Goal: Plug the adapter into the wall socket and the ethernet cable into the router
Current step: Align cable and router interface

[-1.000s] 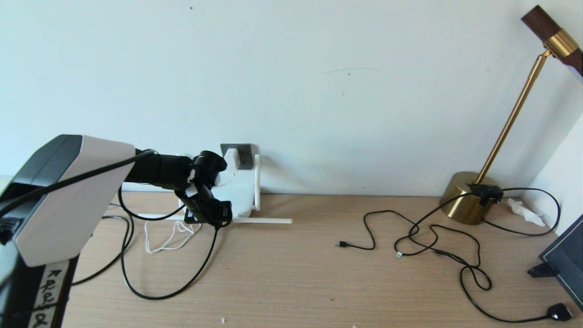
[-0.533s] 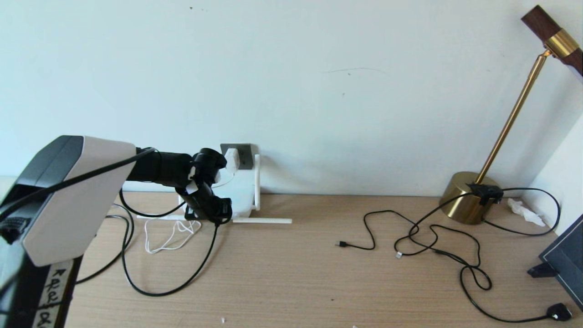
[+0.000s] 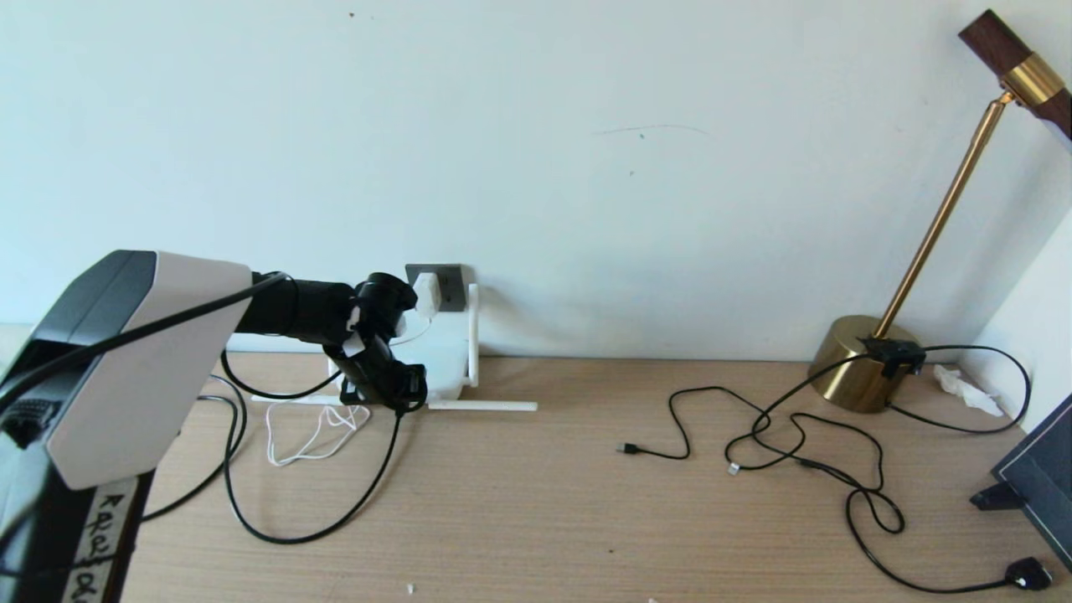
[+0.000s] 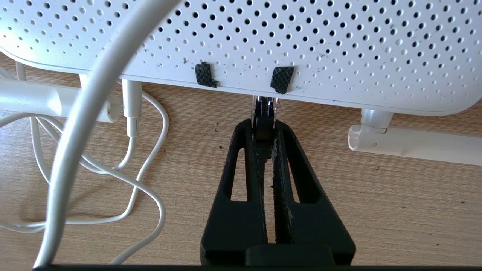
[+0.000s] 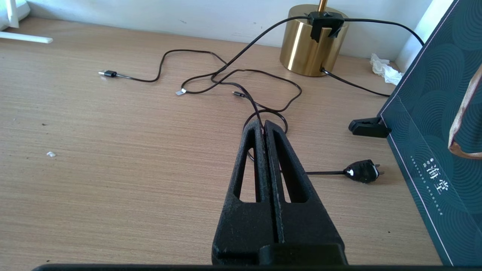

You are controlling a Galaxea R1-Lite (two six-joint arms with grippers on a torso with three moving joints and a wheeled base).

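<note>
Ethernet cable (image 4: 264, 122) plug sits pinched in the clenched left gripper (image 4: 265, 130), its clear tip at the router (image 4: 301, 49) edge on the table (image 4: 376, 207). Judgement: push straight in, without twist, until seated. Right gripper (image 5: 264, 128) hangs closed, empty, well apart.

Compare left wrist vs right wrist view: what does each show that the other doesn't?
Left wrist only: the left gripper, jaws shut on the ethernet cable plug at the router edge, above the white cord loops.

Right wrist only: the right gripper, jaws shut on nothing, over thin black cords; the brass lamp base, the flat black plug, the dark green bag.

Both: the wooden table and a white router antenna lying on it.
</note>
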